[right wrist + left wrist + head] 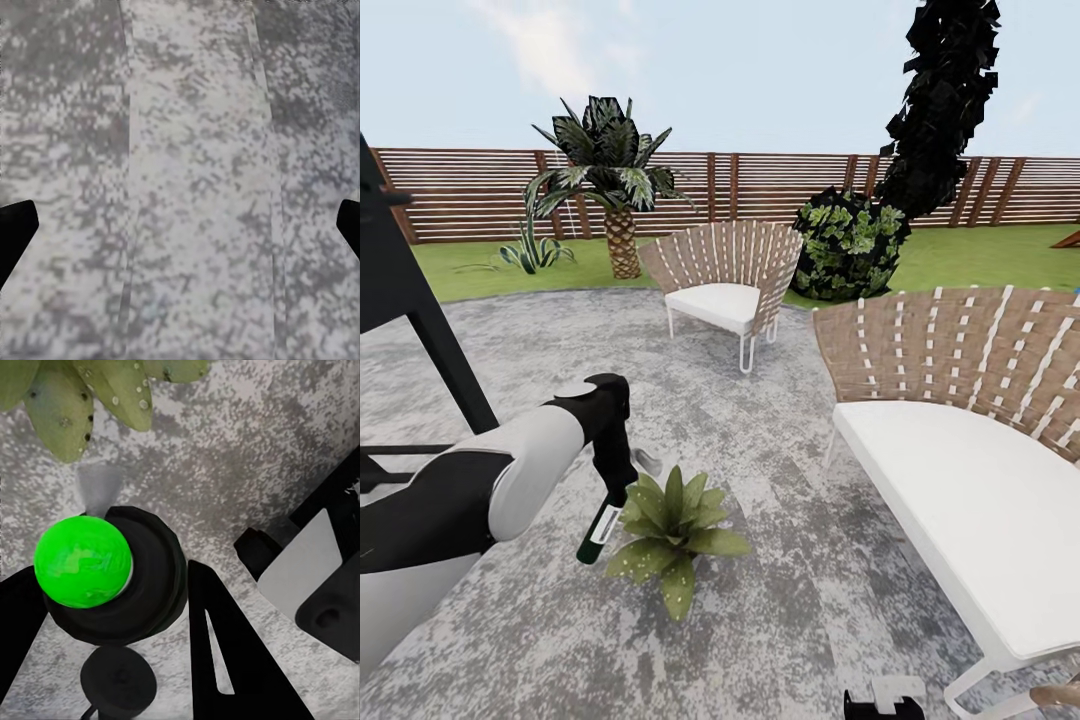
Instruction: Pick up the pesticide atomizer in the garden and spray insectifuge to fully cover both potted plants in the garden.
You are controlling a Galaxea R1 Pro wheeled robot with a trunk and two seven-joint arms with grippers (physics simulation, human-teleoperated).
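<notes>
My left gripper (616, 478) is shut on the pesticide atomizer (598, 531), a slim dark-green bottle with a white label, hanging tilted just left of a potted plant (672, 530). The plant is a low rosette of pointed green leaves on the grey stone patio, and its leaves carry white droplets. In the left wrist view the atomizer's spray head (82, 561) shows its green dot between the black fingers (225, 660). A faint grey mist (97, 487) points at the speckled leaves (75, 401). My right gripper (180, 232) stands open over bare patio stone.
A large woven chair with a white seat (980, 480) stands close on the right, and a smaller one (725, 290) farther back. A palm (610, 190), an agave (535, 250), a dark bush (850, 245) and the slatted fence (760, 185) edge the lawn. Part of my right arm (884, 700) shows low.
</notes>
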